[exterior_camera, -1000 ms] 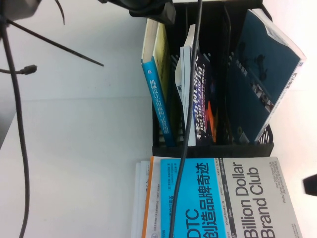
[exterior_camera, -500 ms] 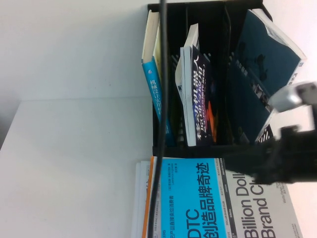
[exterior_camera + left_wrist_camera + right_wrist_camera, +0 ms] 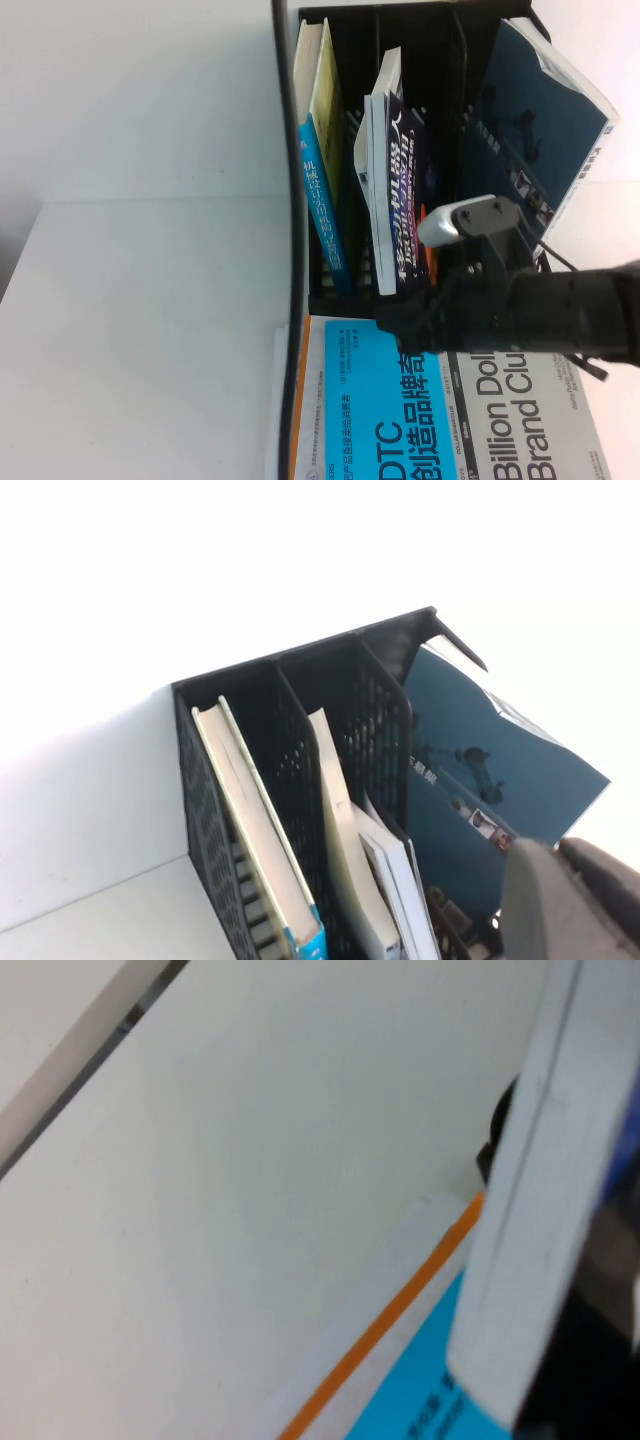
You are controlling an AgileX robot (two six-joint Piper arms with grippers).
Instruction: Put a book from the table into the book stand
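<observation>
The dark navy book [image 3: 405, 200] stands upright in the middle slot of the black book stand [image 3: 440, 30]. My right arm reaches in from the right, and my right gripper [image 3: 398, 320] hovers just in front of the stand's base, below the navy book and over the cyan book [image 3: 380, 420]. I cannot tell what the gripper's state is. The left wrist view looks down on the stand [image 3: 300, 700] from above. My left gripper is out of view; only a dark cable [image 3: 290, 250] hangs to the left of the stand.
A teal-spined book [image 3: 320, 210] stands in the left slot. A teal-covered book [image 3: 530, 150] leans in the right slot, also in the left wrist view [image 3: 480, 740]. The cyan book lies on white sheets on the white table [image 3: 150, 330], seen close in the right wrist view [image 3: 420, 1400].
My right arm has swung in from the right to the front of the stand, over the cyan book. The hanging cable has shifted left. The books have not moved.
</observation>
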